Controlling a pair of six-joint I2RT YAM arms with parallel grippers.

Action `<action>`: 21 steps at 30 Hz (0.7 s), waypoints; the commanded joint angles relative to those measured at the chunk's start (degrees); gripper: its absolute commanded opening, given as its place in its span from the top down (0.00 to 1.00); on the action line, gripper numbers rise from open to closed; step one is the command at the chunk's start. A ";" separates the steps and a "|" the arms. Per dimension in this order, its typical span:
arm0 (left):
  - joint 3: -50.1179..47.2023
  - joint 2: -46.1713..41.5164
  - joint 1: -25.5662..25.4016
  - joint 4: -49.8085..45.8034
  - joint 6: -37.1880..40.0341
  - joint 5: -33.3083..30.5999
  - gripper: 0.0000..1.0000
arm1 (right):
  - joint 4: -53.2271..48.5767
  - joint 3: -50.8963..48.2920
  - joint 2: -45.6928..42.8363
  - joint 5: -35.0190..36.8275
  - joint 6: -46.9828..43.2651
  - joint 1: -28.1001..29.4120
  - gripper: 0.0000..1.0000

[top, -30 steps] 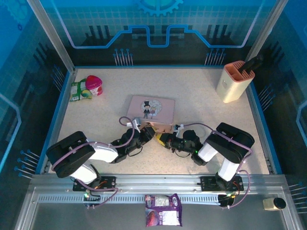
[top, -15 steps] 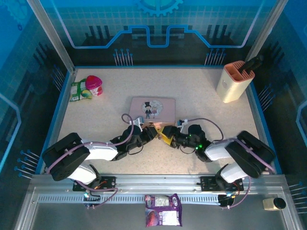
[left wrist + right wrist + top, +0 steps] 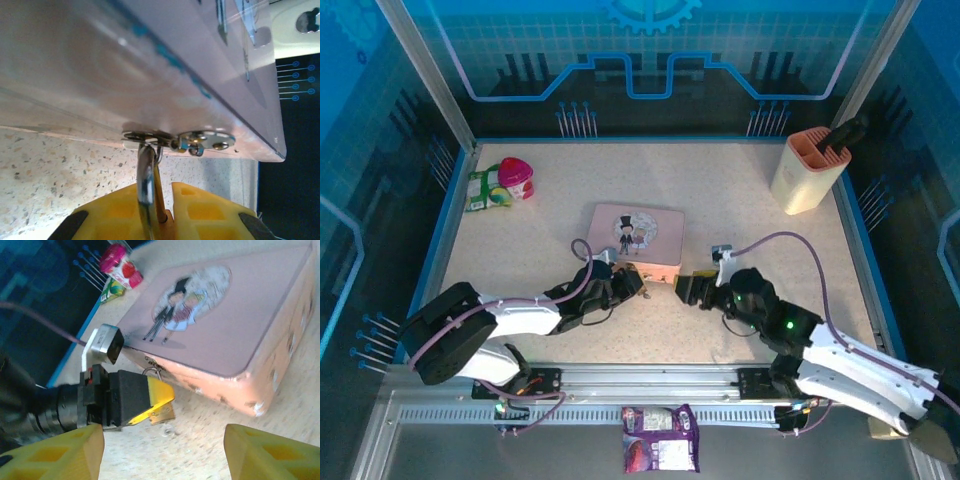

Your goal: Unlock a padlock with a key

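Note:
The tiny brass padlock (image 3: pixel 166 413) hangs by its thin silver shackle (image 3: pixel 146 175) from the hasp (image 3: pixel 202 140) on the front of the pink tin (image 3: pixel 638 233). My left gripper (image 3: pixel 636 282) is shut on the padlock's body, its yellow fingers (image 3: pixel 215 210) on either side of the shackle. A small silver bit, perhaps the key (image 3: pixel 169 430), shows blurred just under the padlock. My right gripper (image 3: pixel 686 288) stands open to the right of the padlock, apart from it, with nothing between its yellow fingers (image 3: pixel 65 455).
A beige holder (image 3: pixel 808 172) with a black tool stands at the back right. A pink cup (image 3: pixel 516 177) and a green pack (image 3: pixel 483 189) lie at the back left. A purple snack packet (image 3: pixel 660 451) rests on the front rail.
My right gripper has drawn back to the right, away from the padlock, and its arm has swung up and out to the right. The left gripper has kept its hold.

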 commanded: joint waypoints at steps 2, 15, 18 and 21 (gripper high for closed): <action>3.96 -3.63 0.21 -1.57 2.81 0.42 1.00 | 11.37 -9.82 -0.86 19.20 -22.77 10.31 0.36; 4.36 -7.63 -0.77 -6.74 4.75 -0.90 1.00 | 59.07 -11.68 36.38 36.78 -53.36 27.64 0.32; 2.85 -8.75 -1.11 -6.15 3.52 -1.66 1.00 | 68.38 -9.52 44.79 38.10 -57.34 28.02 0.33; 2.20 -9.57 -1.21 -6.56 3.07 -1.83 1.00 | 79.22 -7.98 53.03 39.18 -61.62 28.18 0.35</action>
